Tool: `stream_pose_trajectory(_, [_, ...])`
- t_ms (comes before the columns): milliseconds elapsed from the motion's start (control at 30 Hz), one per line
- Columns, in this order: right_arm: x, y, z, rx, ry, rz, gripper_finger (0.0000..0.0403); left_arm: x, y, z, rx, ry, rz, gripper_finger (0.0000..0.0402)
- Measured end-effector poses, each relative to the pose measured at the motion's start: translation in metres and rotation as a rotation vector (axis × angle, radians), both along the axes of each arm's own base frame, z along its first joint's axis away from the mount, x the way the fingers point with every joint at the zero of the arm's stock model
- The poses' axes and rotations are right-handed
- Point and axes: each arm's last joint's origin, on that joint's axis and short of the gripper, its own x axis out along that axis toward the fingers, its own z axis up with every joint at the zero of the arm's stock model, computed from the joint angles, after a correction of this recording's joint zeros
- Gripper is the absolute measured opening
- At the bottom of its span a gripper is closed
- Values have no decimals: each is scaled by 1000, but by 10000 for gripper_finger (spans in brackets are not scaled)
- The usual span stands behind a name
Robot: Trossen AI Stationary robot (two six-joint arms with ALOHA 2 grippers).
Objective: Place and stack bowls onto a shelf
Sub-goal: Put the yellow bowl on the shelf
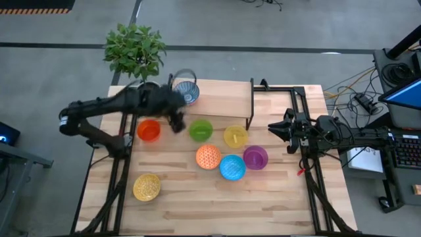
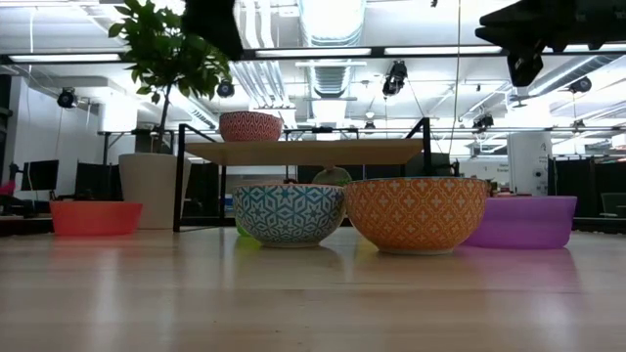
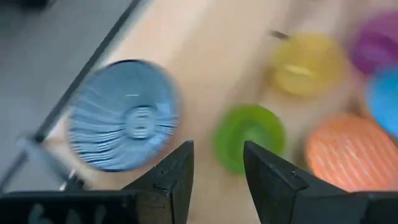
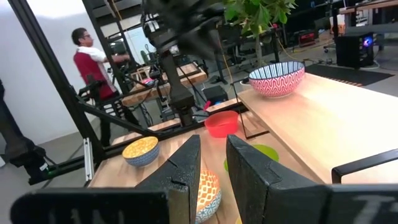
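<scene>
My left gripper (image 1: 176,123) (image 3: 217,163) hovers open and empty over the shelf's (image 1: 223,99) left end, by the front edge. The blue-white patterned bowl (image 1: 187,92) (image 3: 123,116) (image 4: 277,78) stands upright on that end of the shelf. On the table in front stand the red-orange (image 1: 148,130), green (image 1: 200,130), yellow (image 1: 235,136), purple (image 1: 255,157), orange patterned (image 1: 208,157), bright blue (image 1: 231,167) and yellow speckled (image 1: 146,187) bowls. My right gripper (image 1: 276,127) (image 4: 213,163) waits slightly open above the table's right side, right of the shelf.
A potted plant (image 1: 135,49) stands at the table's far left corner, left of the shelf. Black frame rails (image 1: 122,164) (image 1: 309,164) run along the table's left and right sides. Bare wood (image 1: 217,204) lies along the near edge. A person (image 4: 87,59) stands in the room beyond.
</scene>
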Motion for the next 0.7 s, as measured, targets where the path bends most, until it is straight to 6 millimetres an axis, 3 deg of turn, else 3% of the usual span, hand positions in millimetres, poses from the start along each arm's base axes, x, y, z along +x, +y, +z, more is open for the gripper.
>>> stream_pose_trajectory(167, [1,0,-1,54,7,0,68,-18,-58,-18,12,-85,-328,114])
stream_pose_trajectory(300, [6,0,-4,61,35,-1,68,-41,-83,-34,2,-204,-461,109])
stream_pose_trajectory(533, [28,-2,2,217,13,-55,68,-73,-82,-59,33,-399,-483,98])
stream_pose_trajectory(700, [58,-2,14,262,85,-56,68,-88,-69,-76,174,-402,-231,93])
